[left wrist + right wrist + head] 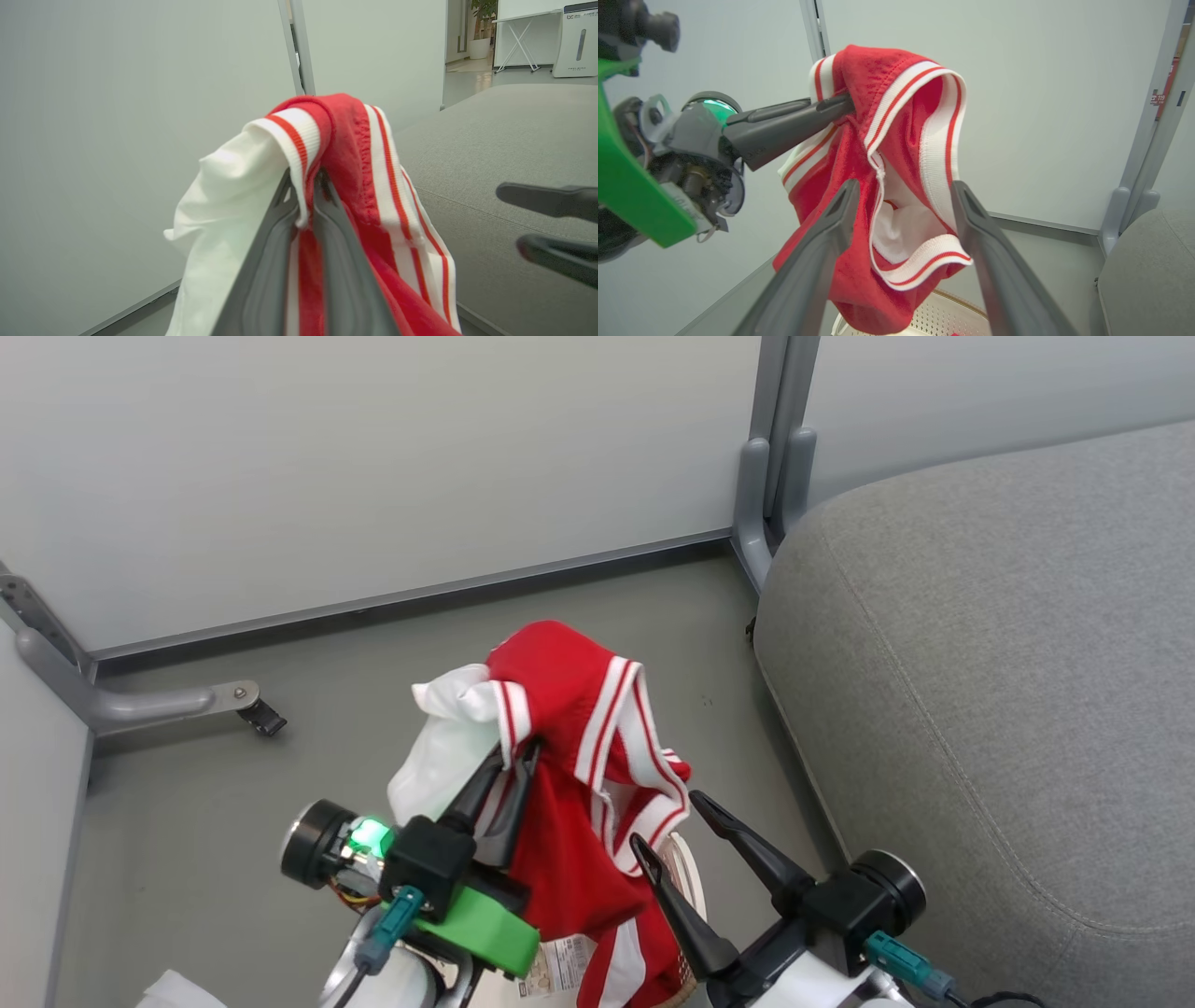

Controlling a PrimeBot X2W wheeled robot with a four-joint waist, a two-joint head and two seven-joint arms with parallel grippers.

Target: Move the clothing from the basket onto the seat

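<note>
Clothing (569, 709): one red garment with white panels and red-and-white striped trim, hanging in the air from the left gripper (518, 756).

Left gripper: jaws together, clamped on a fold of striped trim near the top of the garment. In the left wrist view the two fingers meet with cloth pinched between them. White fabric drapes over one side and red over the other.

Right gripper (667, 821): jaws wide apart, holding nothing. It sits just beside the hanging garment, on its right. In the right wrist view the red cloth hangs beyond the two spread fingers. I cannot tell whether either finger touches the cloth.

Basket (952, 315): directly below the garment, with a bit of white perforated wall and rim showing under the hem. In the head view a paper label (560, 966) shows beside the cloth's lower end. Whether the hem touches the basket I cannot tell.

Floor (233, 803): grey, lying under and past the garment.

Seat (1008, 663): grey upholstered cushion with a rounded corner and a stitched seam, to the right of both grippers. It is apart from the garment, and no cloth lies on it.

Farther back: pale wall panels (373, 457) joined at a grey post (775, 457). A caster foot (261, 717) stands at the far left on the floor.
</note>
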